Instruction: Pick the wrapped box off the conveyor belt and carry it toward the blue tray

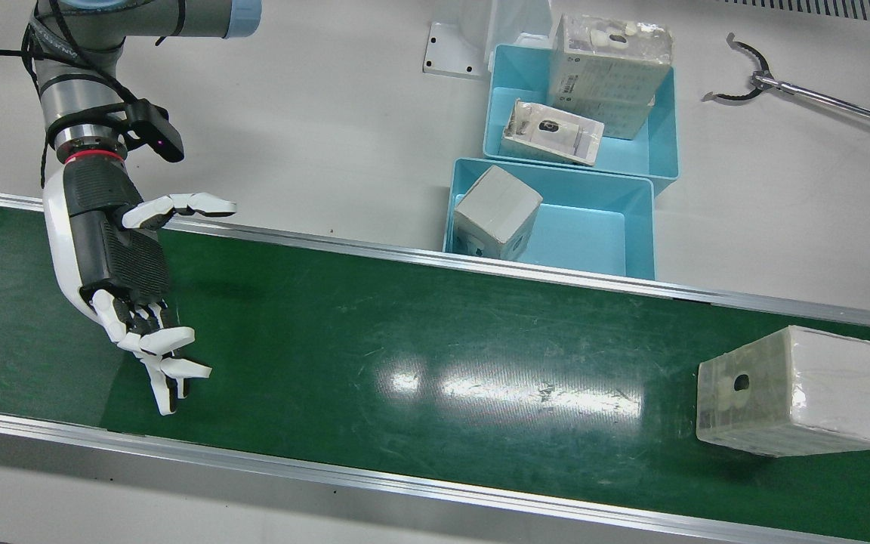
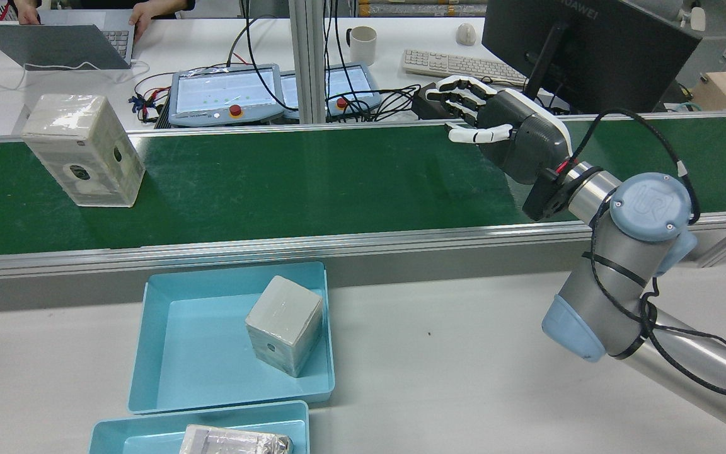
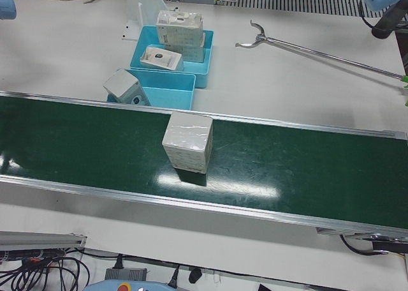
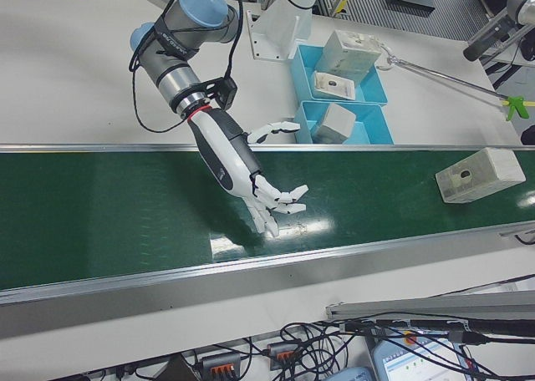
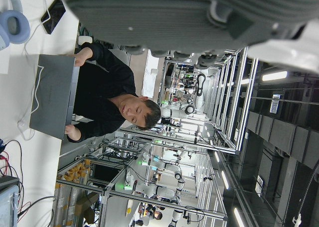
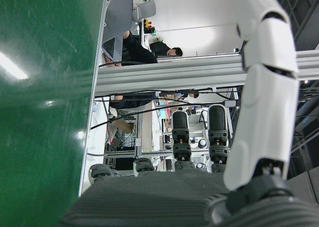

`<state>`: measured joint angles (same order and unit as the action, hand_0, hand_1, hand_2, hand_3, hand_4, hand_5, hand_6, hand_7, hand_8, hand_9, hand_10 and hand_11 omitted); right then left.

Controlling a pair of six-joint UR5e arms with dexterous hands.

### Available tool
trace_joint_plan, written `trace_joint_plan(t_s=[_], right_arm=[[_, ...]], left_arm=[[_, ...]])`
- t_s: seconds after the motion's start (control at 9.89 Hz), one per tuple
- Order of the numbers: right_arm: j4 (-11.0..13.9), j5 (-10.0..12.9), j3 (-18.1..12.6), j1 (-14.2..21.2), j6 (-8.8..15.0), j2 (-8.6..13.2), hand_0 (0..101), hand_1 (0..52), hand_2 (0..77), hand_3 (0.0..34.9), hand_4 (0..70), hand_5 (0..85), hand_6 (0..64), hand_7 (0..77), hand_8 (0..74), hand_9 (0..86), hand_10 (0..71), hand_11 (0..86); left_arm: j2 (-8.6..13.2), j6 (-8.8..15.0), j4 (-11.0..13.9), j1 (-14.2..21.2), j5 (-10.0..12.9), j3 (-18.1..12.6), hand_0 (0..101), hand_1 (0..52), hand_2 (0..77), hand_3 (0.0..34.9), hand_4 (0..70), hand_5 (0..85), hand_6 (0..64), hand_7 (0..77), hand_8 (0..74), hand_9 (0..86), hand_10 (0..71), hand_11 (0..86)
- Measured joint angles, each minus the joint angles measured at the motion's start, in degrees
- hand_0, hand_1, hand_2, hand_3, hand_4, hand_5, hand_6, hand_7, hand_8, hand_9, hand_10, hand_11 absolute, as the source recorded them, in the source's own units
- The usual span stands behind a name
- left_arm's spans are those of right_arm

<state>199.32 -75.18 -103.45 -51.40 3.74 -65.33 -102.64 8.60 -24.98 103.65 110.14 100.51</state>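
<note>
While the pale, plastic-wrapped rectangular box (image 1: 797,400) sits on the green conveyor belt (image 1: 405,340), untouched, the pick has not begun. Its position is near the belt's far end on the robot's left side, one holed face turned toward the middle of the belt.

Right hand (image 1: 129,279), white and black, many-fingered — hovering over the opposite end of the belt, well apart from the box; fingers spread, thumb out, holding nothing.

Left hand — only its palm edge shows in its own camera; it is spread open, holding nothing.

Blue plastic tray (image 1: 635,227) — on the white tabletop (image 1: 291,113) just beside the belt's inner rail, already holding one grey wrapped cube (image 1: 497,211). A second blue tray (image 1: 665,128) behind it holds further wrapped packs.

Long metal reaching tool (image 1: 782,87) — lying on the tabletop beyond the trays.

Remaining, by judgement: approach, grasp, lift, carry toward the tray — everything.
</note>
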Motion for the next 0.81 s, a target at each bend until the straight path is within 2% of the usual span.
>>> trace_joint_plan(t_s=[0.1, 0.3, 0.61, 0.71, 0.81], right_arm=[[-1.0, 0.0, 0.2, 0.3, 0.2, 0.0, 46, 13.1, 19.6, 21.0, 9.3, 38.2, 2.2, 25.1, 0.0, 4.4, 0.5, 1.6], [-1.9, 0.0, 0.3, 0.3, 0.3, 0.0, 46, 13.1, 18.5, 19.8, 10.4, 38.2, 2.2, 24.5, 0.0, 6.0, 0.5, 1.6], [-2.2, -0.1, 0.5, 0.0, 0.3, 0.0, 46, 13.1, 18.5, 19.9, 10.4, 38.2, 2.2, 24.5, 0.0, 6.0, 0.0, 1.6], [-2.2, -0.1, 0.5, -0.2, 0.3, 0.0, 46, 13.1, 16.9, 19.9, 10.4, 38.2, 2.2, 24.5, 0.0, 3.3, 0.5, 1.6], [-2.2, -0.1, 0.5, -0.3, 0.4, 0.0, 46, 13.1, 16.9, 19.9, 10.4, 38.2, 2.2, 23.5, 0.0, 4.9, 0.5, 1.6]], left_arm=[[0.0, 0.0, 0.0, 0.0, 0.0, 0.0, 0, 0.0, 0.5, 0.0, 0.0, 1.1, 0.0, 0.0, 0.0, 0.0, 0.5, 0.0], [0.0, 0.0, 0.0, 0.0, 0.0, 0.0, 0, 0.0, 0.5, 0.0, 0.0, 1.1, 0.5, 0.0, 0.0, 0.0, 0.5, 0.0], [0.0, 0.0, 0.0, 0.0, 0.0, 0.0, 0, 0.0, 0.5, 0.0, 0.0, 1.1, 0.0, 0.5, 0.0, 0.0, 0.5, 0.0], [0.0, 0.0, 0.0, 0.0, 0.0, 0.0, 0, 0.0, 0.5, 0.0, 0.0, 1.1, 0.0, 0.5, 0.0, 0.0, 0.5, 0.0], [0.0, 0.0, 0.0, 0.0, 0.0, 0.0, 0, 0.0, 1.1, 0.0, 0.0, 1.1, 0.5, 0.0, 0.0, 0.0, 0.5, 0.0]])
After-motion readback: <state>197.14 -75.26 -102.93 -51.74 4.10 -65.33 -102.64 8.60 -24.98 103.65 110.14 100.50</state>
